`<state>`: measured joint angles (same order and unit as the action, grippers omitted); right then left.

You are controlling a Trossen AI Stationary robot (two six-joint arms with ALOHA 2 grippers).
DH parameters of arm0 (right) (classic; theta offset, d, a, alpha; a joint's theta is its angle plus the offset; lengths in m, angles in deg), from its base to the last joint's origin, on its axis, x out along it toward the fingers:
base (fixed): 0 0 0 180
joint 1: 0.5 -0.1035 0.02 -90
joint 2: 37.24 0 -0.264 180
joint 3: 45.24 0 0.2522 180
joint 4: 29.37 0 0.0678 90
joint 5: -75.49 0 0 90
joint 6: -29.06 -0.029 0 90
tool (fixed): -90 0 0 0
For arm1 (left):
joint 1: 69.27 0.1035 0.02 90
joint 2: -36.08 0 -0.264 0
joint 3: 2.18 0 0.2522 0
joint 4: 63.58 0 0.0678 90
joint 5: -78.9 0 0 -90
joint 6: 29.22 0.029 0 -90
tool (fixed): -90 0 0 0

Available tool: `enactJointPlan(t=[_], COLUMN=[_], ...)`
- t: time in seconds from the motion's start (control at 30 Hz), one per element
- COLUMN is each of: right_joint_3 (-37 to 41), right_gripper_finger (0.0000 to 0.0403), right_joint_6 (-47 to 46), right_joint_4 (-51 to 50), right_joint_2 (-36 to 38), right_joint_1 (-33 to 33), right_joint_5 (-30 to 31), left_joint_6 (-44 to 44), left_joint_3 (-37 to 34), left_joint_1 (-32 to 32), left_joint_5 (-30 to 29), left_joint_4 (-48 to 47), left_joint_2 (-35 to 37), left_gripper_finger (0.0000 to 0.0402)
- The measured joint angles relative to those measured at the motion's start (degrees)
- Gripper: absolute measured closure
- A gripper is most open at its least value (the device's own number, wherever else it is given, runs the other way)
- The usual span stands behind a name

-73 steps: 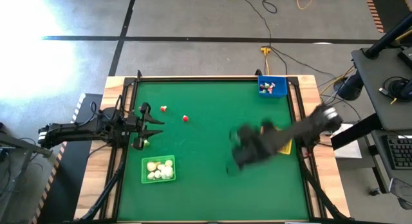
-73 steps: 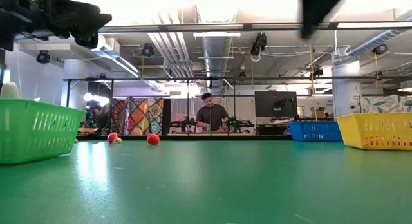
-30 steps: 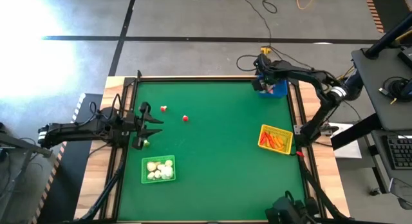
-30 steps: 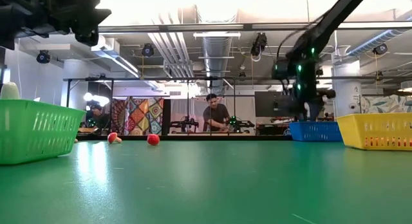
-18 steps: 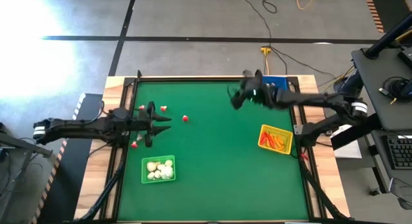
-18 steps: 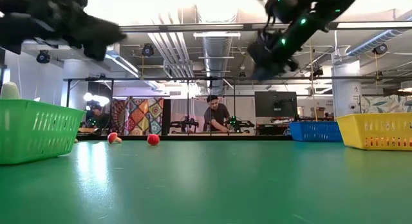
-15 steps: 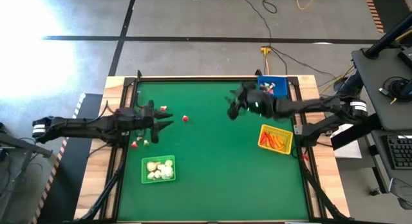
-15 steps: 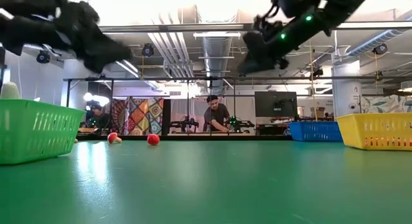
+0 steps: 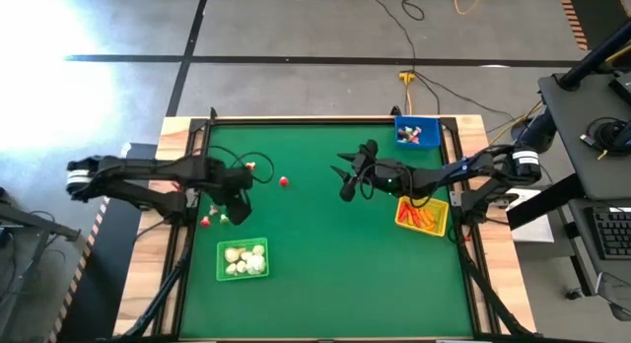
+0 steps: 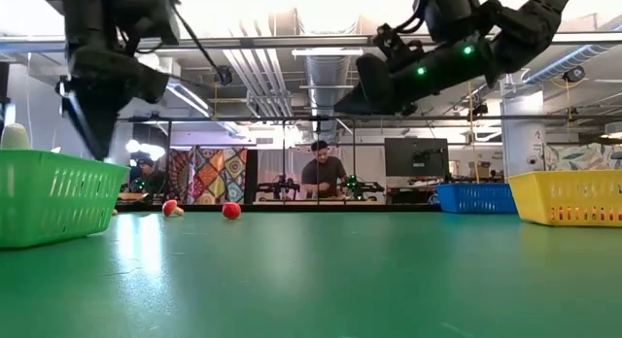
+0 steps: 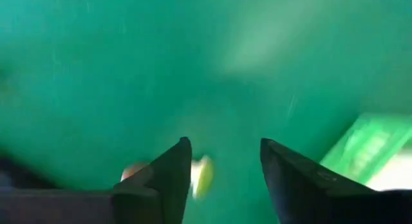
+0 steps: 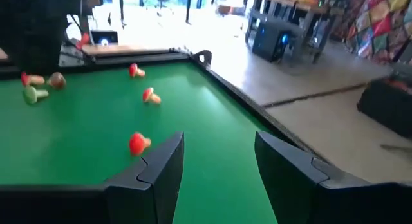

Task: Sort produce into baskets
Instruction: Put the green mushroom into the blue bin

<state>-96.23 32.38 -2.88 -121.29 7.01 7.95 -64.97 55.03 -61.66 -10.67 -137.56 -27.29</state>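
Produce is spread over the green counter (image 9: 325, 274) and in three baskets. A green basket (image 9: 242, 259) near the front left holds whitish bulbs (image 9: 246, 257). A yellow basket (image 9: 421, 214) on the right side holds orange sticks (image 9: 424, 216). A blue basket (image 9: 416, 132) sits in the far right corner with a few small pieces (image 9: 408, 135) inside.

Some pieces lie loose on the counter. A red piece (image 9: 284, 181) sits in the far left part, and another small red-and-white piece (image 9: 251, 167) lies near it, closer to the left arm. Three more little pieces (image 9: 215, 219) lie near the left edge, just under the left arm.

The left gripper (image 9: 240, 185) hangs above the counter on the left side, pointing down. Its fingers (image 11: 168, 179) are spread apart and hold nothing. A small pale piece (image 11: 201, 174) shows on the counter between them.

The right gripper (image 9: 347, 175) hangs in the air over the middle of the counter, between the red piece and the yellow basket. Its fingers (image 12: 158, 166) are also spread apart and empty.

Far behind the counter, a person (image 10: 320, 175) stands in the room.
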Motion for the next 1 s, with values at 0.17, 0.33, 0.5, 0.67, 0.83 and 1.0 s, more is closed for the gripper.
enactJointPlan(t=[0.17,0.33,0.5,0.67,0.83,1.0], right_joint_3=[0.0,0.0,0.0,0.0,0.0,0.0], right_gripper_finger=[0.0220,0.0220,0.0220,0.0220,0.0220,0.0220], right_joint_6=[4.9,7.0,7.2,6.9,6.8,7.1], right_joint_4=[3.8,5.2,5.4,5.4,5.3,5.0], right_joint_2=[-0.5,-0.5,-0.5,-0.5,-0.5,-0.5], right_joint_1=[0.0,0.1,0.3,0.4,0.4,0.4], right_joint_5=[0.0,0.0,0.0,0.0,0.0,0.0], left_joint_6=[5.5,10.9,14.9,15.4,15.7,15.6], left_joint_3=[3.9,1.8,-1.7,-2.9,-2.8,-2.1], left_joint_1=[0.1,0.7,0.8,0.8,0.9,0.8], left_joint_5=[4.1,12.7,12.1,9.3,4.8,4.5], left_joint_4=[-7.4,-7.3,-7.2,-4.3,-4.2,-3.6], left_joint_2=[-8.9,-16.0,-22.1,-27.4,-30.2,-30.3], left_gripper_finger=[0.0192,0.0158,0.0149,0.0150,0.0166,0.0192])
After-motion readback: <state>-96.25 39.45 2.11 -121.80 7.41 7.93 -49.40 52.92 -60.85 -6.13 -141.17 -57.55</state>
